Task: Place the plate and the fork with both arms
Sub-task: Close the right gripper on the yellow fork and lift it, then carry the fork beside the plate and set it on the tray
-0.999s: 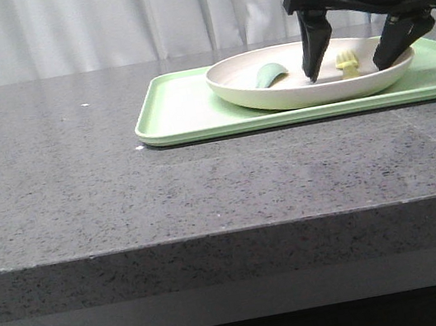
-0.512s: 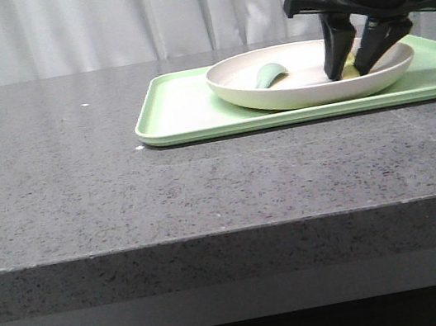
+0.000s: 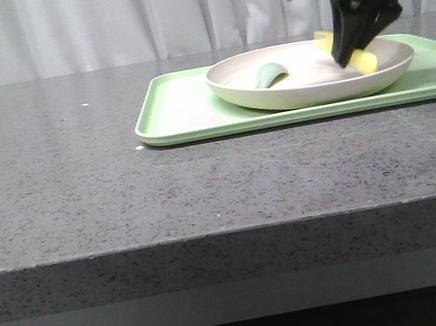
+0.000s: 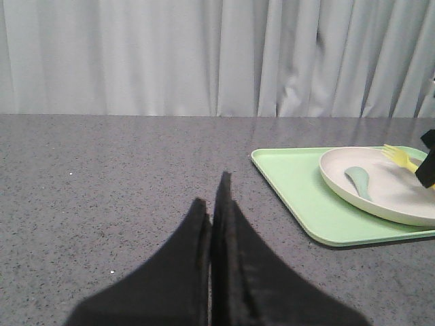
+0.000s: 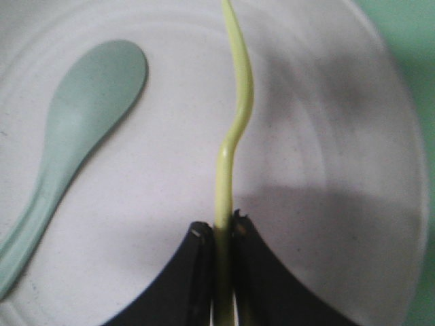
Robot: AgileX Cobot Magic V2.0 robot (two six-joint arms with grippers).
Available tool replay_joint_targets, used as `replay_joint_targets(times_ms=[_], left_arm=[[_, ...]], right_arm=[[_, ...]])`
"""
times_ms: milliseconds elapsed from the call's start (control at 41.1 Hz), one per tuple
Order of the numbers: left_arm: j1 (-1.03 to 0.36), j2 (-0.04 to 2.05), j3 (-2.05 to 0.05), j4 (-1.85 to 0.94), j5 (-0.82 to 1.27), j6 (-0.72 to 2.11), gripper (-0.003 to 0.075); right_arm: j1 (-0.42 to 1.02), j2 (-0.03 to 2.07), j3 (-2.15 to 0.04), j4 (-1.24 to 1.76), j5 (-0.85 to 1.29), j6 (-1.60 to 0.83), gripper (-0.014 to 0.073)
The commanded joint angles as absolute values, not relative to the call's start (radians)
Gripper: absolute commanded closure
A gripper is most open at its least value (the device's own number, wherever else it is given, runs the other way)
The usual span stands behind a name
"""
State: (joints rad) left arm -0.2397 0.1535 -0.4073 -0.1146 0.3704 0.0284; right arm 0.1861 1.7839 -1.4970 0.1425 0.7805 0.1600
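The cream plate (image 3: pixel 306 91) sits on a light green tray (image 3: pixel 184 110) at the back right. My right gripper (image 3: pixel 348 53) is shut on the pale yellow fork (image 3: pixel 364 61) and holds it tilted just above the plate. In the right wrist view the fork (image 5: pixel 234 129) is pinched edge-on between the fingers of the right gripper (image 5: pixel 222 227), above the plate (image 5: pixel 326 136). My left gripper (image 4: pixel 212 193) is shut and empty over the bare counter, well left of the tray (image 4: pixel 299 190). The plate (image 4: pixel 397 197) and fork (image 4: pixel 399 156) also show there. The left gripper is out of the front view.
A grey-green spoon (image 3: pixel 270 75) lies in the plate's left half; it also shows in the right wrist view (image 5: pixel 81 115) and the left wrist view (image 4: pixel 359 182). The dark speckled counter (image 3: pixel 122 187) ends at a front edge. White curtains hang behind.
My right gripper went from open astride the fork to shut on it, then rose, lifting the fork off the plate's floor. The plate, the spoon and the tray have not moved.
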Motion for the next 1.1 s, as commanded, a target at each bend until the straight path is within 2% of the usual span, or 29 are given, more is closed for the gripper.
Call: replay_joint_targets(times_ms=[0,317,731,853,1072], left_arm=[[-0.238,0.165,-0.432,-0.118,0.287,0.030,0.0738],[-0.238,0.165,-0.432,-0.118,0.287,0.030,0.0738],[-0.238,0.165,-0.432,-0.118,0.287,0.030,0.0738],[-0.238,0.165,-0.432,-0.118,0.287,0.030,0.0738],[-0.238,0.165,-0.432,-0.118,0.287,0.030,0.0738]], right_arm=[[0.149,1.681,-1.531,0.140,0.742,0.156,0.0557],[-0.016,1.646,-1.525,0.122,0.753,0.102,0.0557],[-0.045,1.766,-1.525,0.107,0.768,0.047,0.0551],[-0.045,1.783,-1.525,0.086,0.768,0.047,0.0488],[-0.045,1.791,-1.531,0.080,0.776,0.047,0.0293]])
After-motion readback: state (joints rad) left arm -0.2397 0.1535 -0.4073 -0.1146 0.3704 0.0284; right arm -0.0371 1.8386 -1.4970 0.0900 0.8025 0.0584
